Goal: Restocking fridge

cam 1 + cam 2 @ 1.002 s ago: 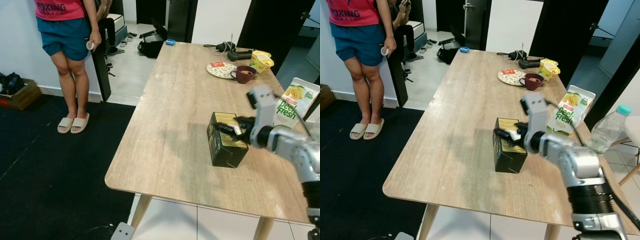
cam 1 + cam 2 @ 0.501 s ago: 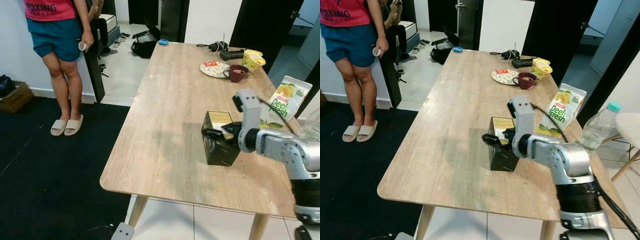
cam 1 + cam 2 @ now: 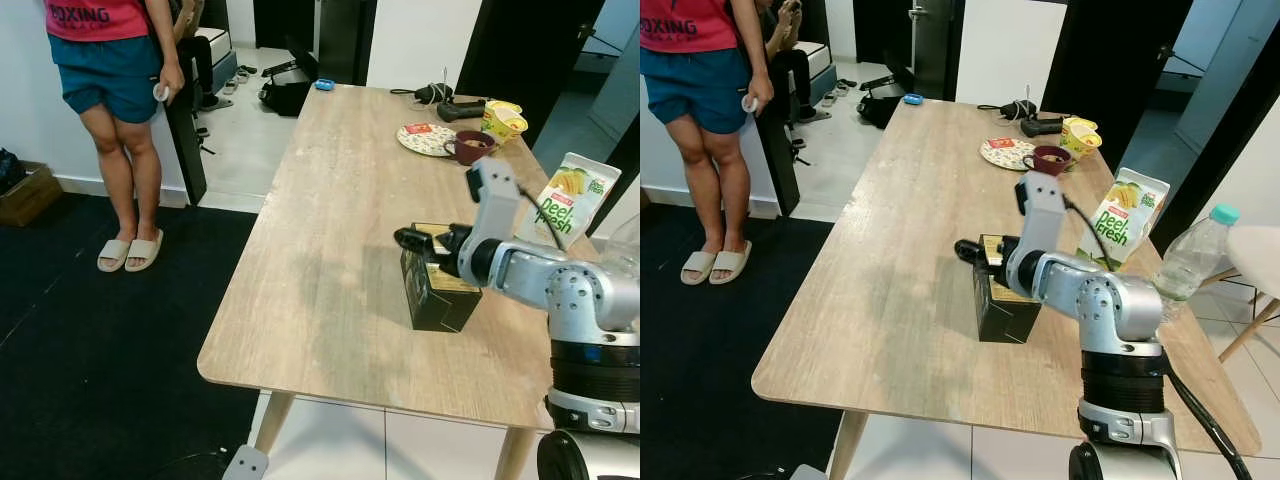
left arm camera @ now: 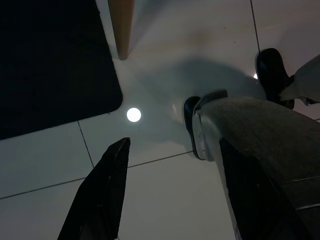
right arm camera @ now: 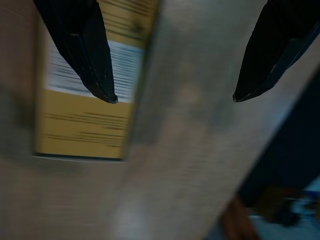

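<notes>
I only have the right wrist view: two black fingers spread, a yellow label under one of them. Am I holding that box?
Observer: No. The right pincer is open, above the top edge of the black and yellow box, which stands on the wooden table.
Operator: Anything close beside it?
Observer: A Peel Fresh juice carton stands further toward the robot's right, apart from the box.
Operator: And the left arm?
Observer: The left pincer hangs open over the tiled floor by a table leg.

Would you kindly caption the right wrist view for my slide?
Open right end effector above the box on the wooden table.
</notes>
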You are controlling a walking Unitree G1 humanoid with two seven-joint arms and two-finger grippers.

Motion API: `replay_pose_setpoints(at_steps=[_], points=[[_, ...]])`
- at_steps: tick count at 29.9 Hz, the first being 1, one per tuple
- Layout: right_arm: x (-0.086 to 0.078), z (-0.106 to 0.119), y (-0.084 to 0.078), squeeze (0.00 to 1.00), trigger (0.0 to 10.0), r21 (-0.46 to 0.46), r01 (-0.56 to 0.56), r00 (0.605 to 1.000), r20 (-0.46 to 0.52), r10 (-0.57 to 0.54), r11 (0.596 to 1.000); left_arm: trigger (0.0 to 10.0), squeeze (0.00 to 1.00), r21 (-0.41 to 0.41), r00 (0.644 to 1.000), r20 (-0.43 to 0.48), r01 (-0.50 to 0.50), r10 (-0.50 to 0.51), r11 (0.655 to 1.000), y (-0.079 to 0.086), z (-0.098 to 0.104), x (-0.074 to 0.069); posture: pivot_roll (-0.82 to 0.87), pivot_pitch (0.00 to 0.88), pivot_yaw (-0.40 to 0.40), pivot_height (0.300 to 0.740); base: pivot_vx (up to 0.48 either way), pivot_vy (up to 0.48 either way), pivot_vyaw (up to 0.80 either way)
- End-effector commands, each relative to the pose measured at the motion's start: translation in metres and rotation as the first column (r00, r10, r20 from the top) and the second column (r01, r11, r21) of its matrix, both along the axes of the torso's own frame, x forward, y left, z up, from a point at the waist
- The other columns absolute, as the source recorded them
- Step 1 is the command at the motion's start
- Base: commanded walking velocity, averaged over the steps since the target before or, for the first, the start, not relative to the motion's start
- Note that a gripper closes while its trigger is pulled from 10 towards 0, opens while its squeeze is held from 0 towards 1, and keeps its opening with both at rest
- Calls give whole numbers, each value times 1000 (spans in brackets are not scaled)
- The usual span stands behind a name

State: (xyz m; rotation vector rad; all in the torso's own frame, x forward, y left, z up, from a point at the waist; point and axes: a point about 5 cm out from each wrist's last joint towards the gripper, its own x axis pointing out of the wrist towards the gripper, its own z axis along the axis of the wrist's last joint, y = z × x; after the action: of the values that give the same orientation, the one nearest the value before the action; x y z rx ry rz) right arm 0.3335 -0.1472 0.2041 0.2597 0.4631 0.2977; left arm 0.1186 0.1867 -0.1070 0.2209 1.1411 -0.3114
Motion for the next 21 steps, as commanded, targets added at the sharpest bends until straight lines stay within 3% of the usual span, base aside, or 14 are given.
replay_pose_setpoints(at_steps=[1, 5, 7, 13, 21], points=[[0, -4, -10, 424, 10000, -59, 73, 997, 10, -73, 996, 10000, 0, -40, 993, -112, 21, -26, 999, -13, -9, -28, 5, 0, -131, 740, 0, 0, 0], [3, -3, -29, 388, 10000, -199, 205, 979, 65, -195, 958, 10000, 0, -45, 993, -111, 20, -25, 999, -15, -9, -28, 2, 0, -132, 740, 0, 0, 0], [3, -3, -29, 388, 10000, -199, 214, 977, 64, -205, 956, 10000, 0, -45, 993, -111, 21, -25, 999, -15, -9, -28, 2, 0, -132, 740, 0, 0, 0], [-7, -13, -11, 286, 10000, -173, 142, 990, 4, -144, 975, 10000, 0, -46, 993, -115, 13, -18, 999, -16, -10, -29, 3, 0, -137, 740, 0, 0, 0], [-9, -13, -1, 235, 10000, -159, 112, 994, -3, -114, 981, 10000, 0, -49, 993, -116, 10, -16, 999, -17, -10, -30, 2, 0, -138, 740, 0, 0, 0]])
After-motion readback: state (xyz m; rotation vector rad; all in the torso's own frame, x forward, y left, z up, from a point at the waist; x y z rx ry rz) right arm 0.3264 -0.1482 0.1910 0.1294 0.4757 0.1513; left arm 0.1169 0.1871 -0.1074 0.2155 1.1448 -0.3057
